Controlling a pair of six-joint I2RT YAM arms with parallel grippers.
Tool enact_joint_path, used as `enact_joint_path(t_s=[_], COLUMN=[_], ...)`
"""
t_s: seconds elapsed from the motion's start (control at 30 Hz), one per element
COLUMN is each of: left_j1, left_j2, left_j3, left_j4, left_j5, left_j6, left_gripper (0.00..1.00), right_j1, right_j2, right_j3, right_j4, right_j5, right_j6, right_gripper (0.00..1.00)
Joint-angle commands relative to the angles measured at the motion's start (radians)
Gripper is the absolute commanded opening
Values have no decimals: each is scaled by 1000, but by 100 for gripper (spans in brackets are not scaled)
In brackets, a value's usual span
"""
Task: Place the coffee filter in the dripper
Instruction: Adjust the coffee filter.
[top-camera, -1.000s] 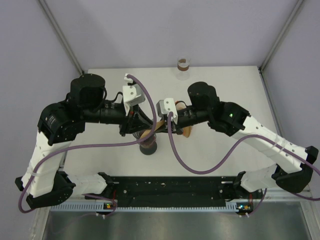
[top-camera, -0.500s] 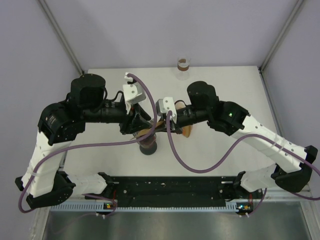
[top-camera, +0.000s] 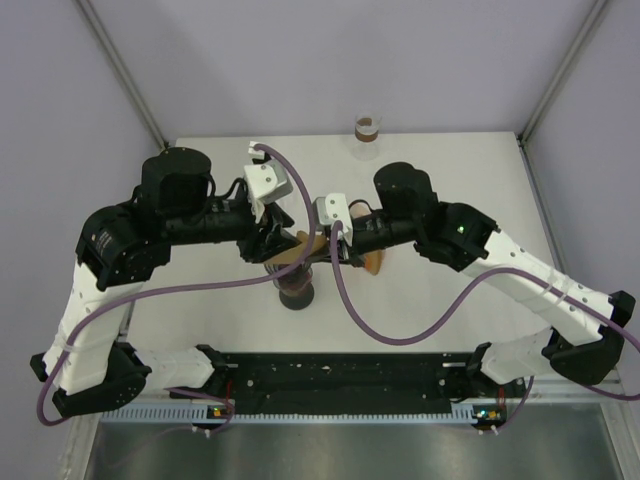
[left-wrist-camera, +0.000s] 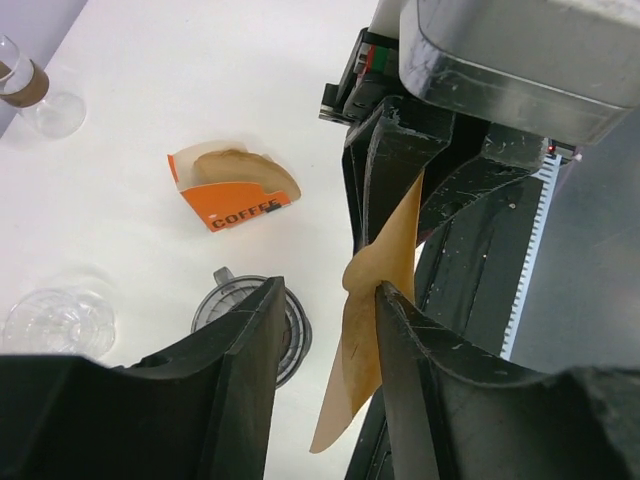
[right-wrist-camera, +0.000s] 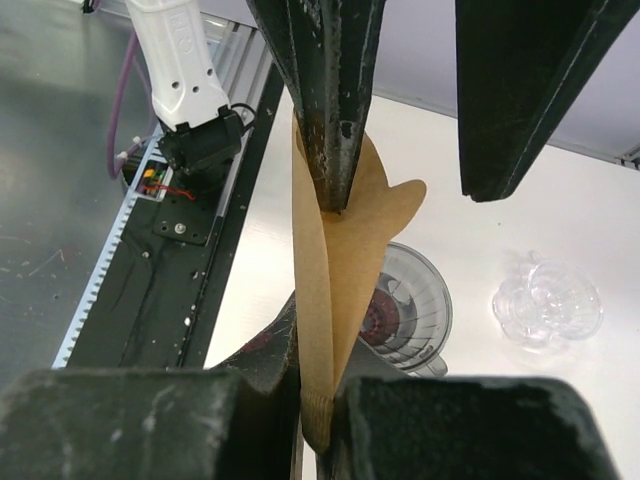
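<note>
Above the table (top-camera: 500, 170), my right jaws are clamped on 1 edge of the coffee filter (right-wrist-camera: 335, 250), held over the dripper (right-wrist-camera: 405, 300); left jaws gape, 1 finger touching the paper. Light, floppy: I'd grip near its seam. Filter box (left-wrist-camera: 235, 195) and glass cup (left-wrist-camera: 55, 320) sit aside.

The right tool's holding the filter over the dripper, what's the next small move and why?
Probably close the left tool on the filter. Its jaws stand open with the paper against one finger, the right tool pinches the other end, and the filter is only partly open above the dripper, so it needs spreading.
</note>
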Motion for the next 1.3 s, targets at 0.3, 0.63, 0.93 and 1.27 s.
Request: enact_joint_path(t_s=[0.3, 0.63, 0.93, 1.27], left_j1=[-3, -3, -3, -3], left_j2=[1, 16, 9, 5], left_j3=[5, -29, -77, -43], left_j4=[31, -22, -75, -42], left_j5=[-94, -30, 124, 81], left_j6=[21, 79, 115, 99], left_gripper=[99, 61, 63, 53], right_j1=[7, 9, 9, -9], right_j2=[2, -1, -7, 17], right_j3=[50, 53, 52, 67], right_j4=[21, 24, 45, 51], right_j5=[22, 6, 58, 53], right_j6=[4, 6, 0, 29], right_gripper=[0, 0, 0, 0])
